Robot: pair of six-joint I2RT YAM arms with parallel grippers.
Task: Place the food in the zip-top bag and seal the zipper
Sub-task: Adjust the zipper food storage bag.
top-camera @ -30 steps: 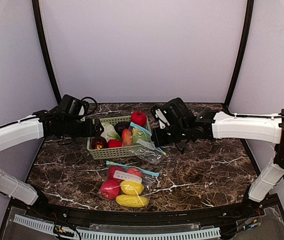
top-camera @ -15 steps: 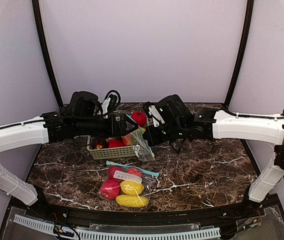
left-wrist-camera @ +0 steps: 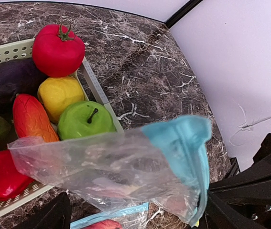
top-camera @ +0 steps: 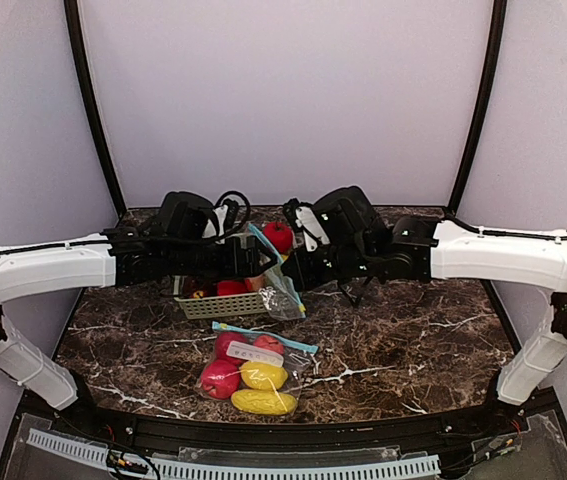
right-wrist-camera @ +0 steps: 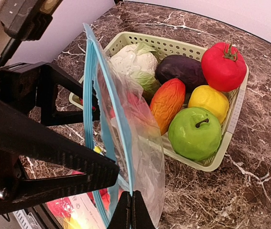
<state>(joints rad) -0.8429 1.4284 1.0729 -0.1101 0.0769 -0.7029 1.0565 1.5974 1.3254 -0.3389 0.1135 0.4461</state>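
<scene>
My right gripper [right-wrist-camera: 133, 210] is shut on the edge of an empty clear zip-top bag [right-wrist-camera: 135, 138] with a blue zipper, and holds it up beside the basket. My left gripper [left-wrist-camera: 137, 207] is open, its black fingers [right-wrist-camera: 54, 160] on either side of the bag's [left-wrist-camera: 116, 167] blue mouth without closing on it. The food lies in the pale green basket [right-wrist-camera: 233, 119]: a tomato [right-wrist-camera: 223, 64], an eggplant [right-wrist-camera: 183, 69], a lemon [right-wrist-camera: 211, 100], a green apple [right-wrist-camera: 195, 131], an orange fruit [right-wrist-camera: 168, 102] and a cabbage [right-wrist-camera: 133, 62]. From above, both grippers [top-camera: 255, 262] [top-camera: 295, 272] meet at the bag [top-camera: 281, 290].
A second zip-top bag [top-camera: 248, 370] filled with red and yellow food lies flat on the marble table [top-camera: 413, 340] near the front edge. The basket [top-camera: 213, 302] stands at the back centre, partly under the left arm. Grey walls close in the sides and back.
My left arm has swung right from the basket's left side to the bag's mouth. My right gripper has raised the bag and shifted it slightly left.
</scene>
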